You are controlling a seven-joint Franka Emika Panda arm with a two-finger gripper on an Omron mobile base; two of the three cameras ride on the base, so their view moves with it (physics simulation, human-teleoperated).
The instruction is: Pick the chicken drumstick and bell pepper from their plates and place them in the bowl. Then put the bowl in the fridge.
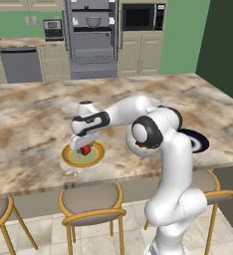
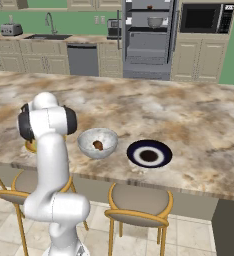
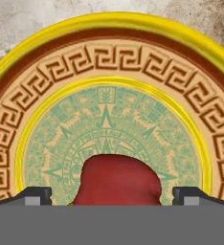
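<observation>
Now the jaws (image 1: 83,148) hang spread wide, low over the yellow plate (image 1: 98,155), one dark tip on either side of the pepper (image 3: 117,179) and not pinching it. That pepper is glossy red and lumpy, sitting on the plate's pale green patterned centre inside a ring of key-pattern brown and a bright yellow rim. Off to one side, the speckled whitish bowl (image 2: 97,142), round and deep, has the brown drumstick (image 2: 97,145) lying in it. Just beside the bowl sits the dark plate (image 2: 149,153), flat and bare. Everything rests on a mottled tan-and-grey marble surface (image 1: 34,112). Across the room, the steel fridge (image 1: 92,37) stands open.
</observation>
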